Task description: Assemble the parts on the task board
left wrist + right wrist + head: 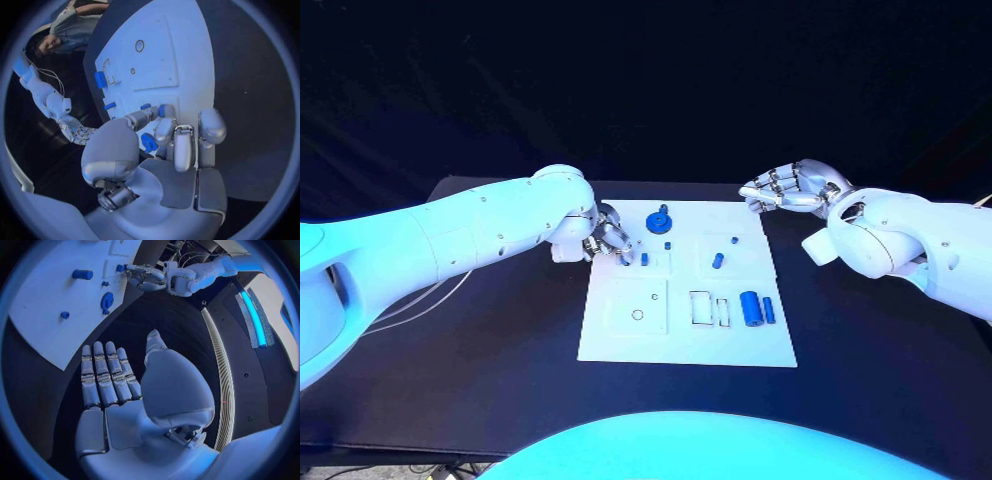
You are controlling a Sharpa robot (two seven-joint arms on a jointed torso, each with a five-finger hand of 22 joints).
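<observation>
The white task board (625, 335) lies mid-table. My left hand (610, 240) rests over its far-left part and pinches a small blue peg (643, 258) between thumb and a fingertip (165, 131), above the board's surface; the left wrist view shows that peg (165, 110) at the thumb tip. A round blue wheel part (659, 216) sits just beyond the hand. My right hand (790, 188) hovers off the board's far-right corner, and in the right wrist view its fingers (103, 375) lie straight, holding nothing.
More blue parts lie on the board: a short cylinder (717, 260), a tiny stud (734, 240), and a thick cylinder (750, 305) beside a thin one (769, 308). Outlined recesses (700, 308) and an oval hole (638, 314) mark the near half. Black table (488, 350) surrounds it.
</observation>
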